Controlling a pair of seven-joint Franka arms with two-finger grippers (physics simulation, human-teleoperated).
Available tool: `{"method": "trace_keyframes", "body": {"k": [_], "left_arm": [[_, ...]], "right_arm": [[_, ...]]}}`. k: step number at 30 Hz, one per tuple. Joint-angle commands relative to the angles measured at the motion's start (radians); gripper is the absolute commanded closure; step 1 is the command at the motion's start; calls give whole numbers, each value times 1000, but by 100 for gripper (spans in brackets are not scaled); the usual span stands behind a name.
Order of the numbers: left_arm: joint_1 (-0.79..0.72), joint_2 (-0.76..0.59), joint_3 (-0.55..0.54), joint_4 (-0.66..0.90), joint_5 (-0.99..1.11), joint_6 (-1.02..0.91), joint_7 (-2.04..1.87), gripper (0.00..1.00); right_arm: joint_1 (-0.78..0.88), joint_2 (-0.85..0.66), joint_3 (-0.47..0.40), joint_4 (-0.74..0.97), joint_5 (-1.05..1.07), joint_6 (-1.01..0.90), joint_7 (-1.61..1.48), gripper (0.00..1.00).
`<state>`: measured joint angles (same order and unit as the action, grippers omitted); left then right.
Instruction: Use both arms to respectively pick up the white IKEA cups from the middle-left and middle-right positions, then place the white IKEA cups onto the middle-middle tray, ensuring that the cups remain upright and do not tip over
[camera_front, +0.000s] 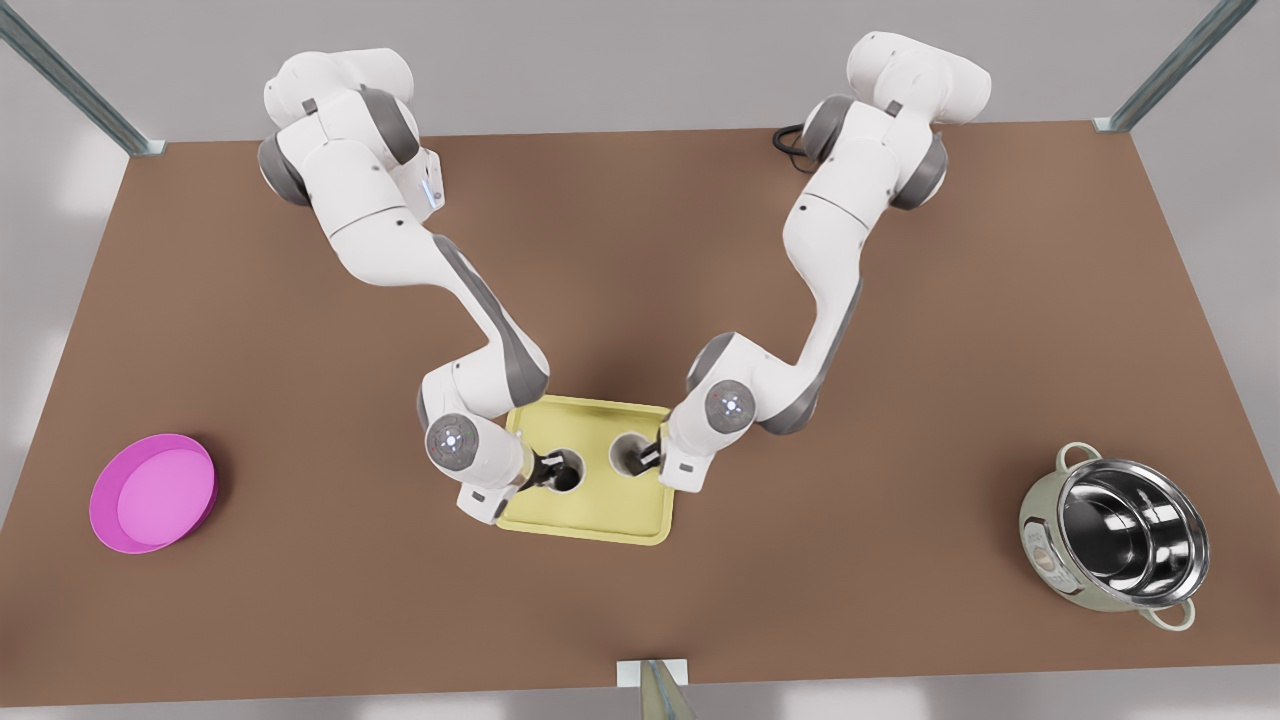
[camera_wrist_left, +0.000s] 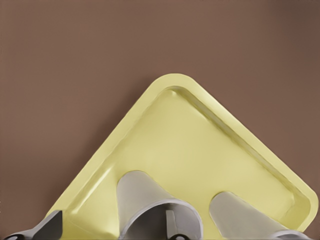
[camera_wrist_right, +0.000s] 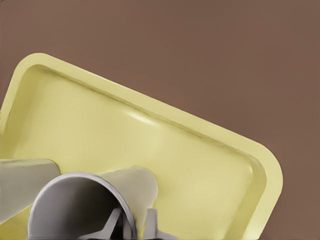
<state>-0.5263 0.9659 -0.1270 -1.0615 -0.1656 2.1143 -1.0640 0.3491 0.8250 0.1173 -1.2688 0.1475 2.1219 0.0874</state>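
Two cups: plain white, handleless, tapered, with shaded insides; stood upright side by side on the tray, long axes vertical, mouths up, close but apart.
Cup on the front view's left (camera_front: 565, 470): sat left of the tray's middle.
Cup on the front view's right (camera_front: 630, 455): sat right of the tray's middle.
Tray (camera_front: 590, 522): flat, pale yellow, smooth, with rounded corners and a low raised rim; lay at mid-table, edges roughly square to the table's.
Arm on the front view's left (camera_front: 400, 240): white with grey joints; reached from the far side, its black gripper (camera_front: 548, 468) at the left cup's outer rim.
Arm on the front view's right (camera_front: 840, 240): likewise, its gripper (camera_front: 652, 455) at the right cup's outer rim.
Left gripper (camera_wrist_left: 110, 226): fingers spread wide, one inside its cup (camera_wrist_left: 150, 200), one well outside the wall; gripped nothing. Other cup (camera_wrist_left: 240, 215) stood beside it on the yellow floor (camera_wrist_left: 200, 145).
Right gripper (camera_wrist_right: 132, 227): fingers drawn close on either side of its cup's (camera_wrist_right: 80, 205) wall, pinching it. Neighbouring cup (camera_wrist_right: 20, 182) stood just beside it.
Table (camera_front: 300, 620): matte brown, flat.
Magenta dish (camera_front: 150, 490): round, shallow; sat near the left edge.
Steel pot (camera_front: 1120, 535): shiny, two-handled; sat near the right edge.
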Motion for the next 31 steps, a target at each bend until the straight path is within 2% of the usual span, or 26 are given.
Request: {"method": "trace_keyframes", "body": {"k": [1, 6, 9, 11, 13, 14, 15, 16, 17, 18, 19, 20, 21, 23, 31], "left_arm": [[2, -16, 0, -6, 6, -40, -197, 0], [3, -78, 0, -49, 5, -117, -200, 0], [32, -199, 3, -46, 31, -345, -149, 0], [152, -280, 4, -22, 162, -548, 136, 0], [319, -323, 4, 14, 219, -718, 570, 0], [357, -380, 4, 12, 218, -751, 639, 0], [368, -521, 6, -84, 222, -758, 742, 0], [388, -711, 6, -306, 241, -663, 849, 0], [404, -779, 6, -342, 233, -689, 857, 0], [402, -768, 6, -330, 232, -703, 848, 0], [404, -750, 6, -288, 199, -708, 848, 0], [405, -747, 6, -282, 199, -715, 849, 0], [407, -745, 6, -281, 198, -715, 849, 0], [408, -747, 3, -288, 190, -740, 846, 0], [417, -747, 4, -290, 192, -738, 854, 0]], "right_arm": [[-1, -1, 1, 0, 6, 23, 2, 0], [-10, 0, 9, -1, 7, 27, -1, 0], [-36, -14, 33, -1, 9, 13, -6, 0], [-93, -70, 53, -3, 9, -40, -9, 0], [-208, -129, 38, 0, -8, -220, -1, 0], [-253, -132, -22, 2, -94, -353, 2, 0], [-246, -135, -119, 66, -180, -466, -9, 0], [-256, -138, -151, 128, -194, -528, -37, 0], [-248, -194, -188, 132, -272, -560, -47, 0], [-256, -282, -179, 118, -355, -577, -80, 0], [-299, -357, -171, 105, -347, -577, -149, 0], [-312, -446, -166, 42, -347, -585, -149, 0], [-334, -579, -127, -73, -347, -586, -143, 0], [-374, -707, -87, -188, -315, -596, -141, 0], [-381, -735, -88, -195, -306, -635, -152, 0]]}}
